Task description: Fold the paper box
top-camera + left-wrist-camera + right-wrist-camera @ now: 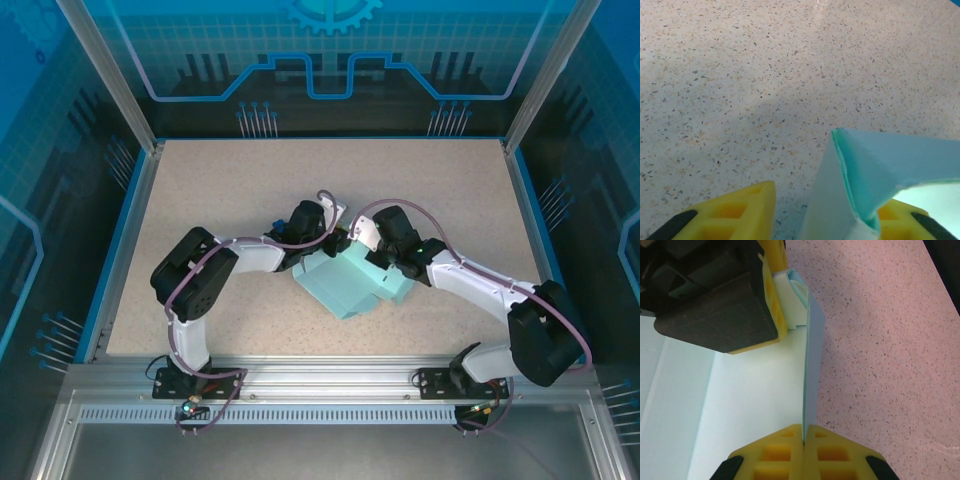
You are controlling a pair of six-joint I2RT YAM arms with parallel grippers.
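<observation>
From above, the paper box (pixel 350 290), pale cyan card partly folded, lies near the middle of the speckled tabletop (pixel 220 180), a little toward the near edge. Both arms reach in over its far edge. The left end effector (pixel 332 243) and the right end effector (pixel 365 245) sit just beside each other there. How their fingers stand cannot be told from this height.

In the left wrist view, the left end effector (pixel 825 217) has its yellow fingers (pixel 740 212) apart. A raised, folded corner of the paper box (pixel 890 165) stands between them. A strip of tabletop (pixel 765 75) shows between the card and the finger at the left of this view, while the other finger sits right against the card.

In the right wrist view, the right end effector (pixel 803 440) is pinched together on the thin edge of an upright panel of the paper box (pixel 750 390). A flat panel spreads away to one side of it. At the panel's far end, a yellow and black finger (pixel 771 300) of the left end effector presses against the folded corner. Bare tabletop (pixel 880 340) lies on the other side.
</observation>
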